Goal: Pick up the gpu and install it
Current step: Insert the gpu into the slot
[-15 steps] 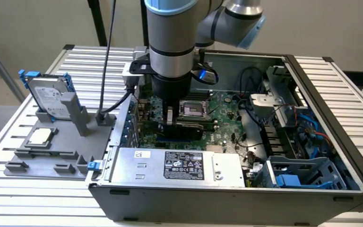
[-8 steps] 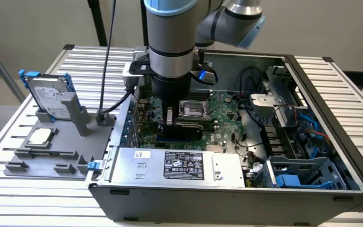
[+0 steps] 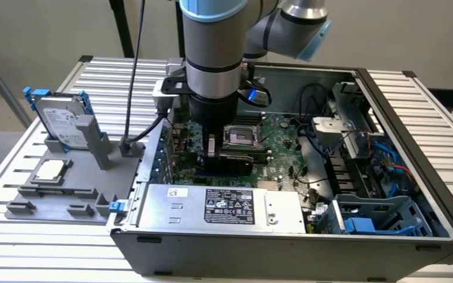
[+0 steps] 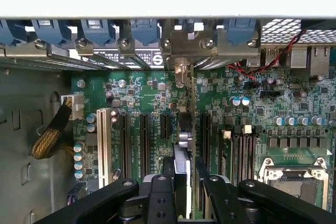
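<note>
**GPU seating: card held over the expansion slots**

Currently the end effector (image 4: 184, 182) is down inside the open PC case (image 3: 384, 118), closed on the gpu (image 4: 181, 135). In the wrist view the card stands on edge between the two fingers (image 4: 160, 198), running away from the camera toward the rear bracket row (image 4: 184, 45). In the exterior view the gpu (image 3: 230, 160) sits low over the motherboard (image 3: 278, 132), just beside the CPU socket (image 3: 240, 137), on the exterior view's left half of the case.

Judged from these views, the step in hand is insertion, and whether the card edge has entered a slot cannot be told.

To do this step well:
- Keep the card upright; a tilt would likely jam the edge connector.
- Line the card's long edge with a black slot (image 4: 143, 137), not the white slot (image 4: 102, 140).
- Bring the metal end bracket to its opening in the rear row.
- Press straight down, evenly along the card.

A hard drive (image 3: 61, 121) stands in a grey fixture (image 3: 53, 200) on the desk (image 3: 6, 236), well apart.
</note>
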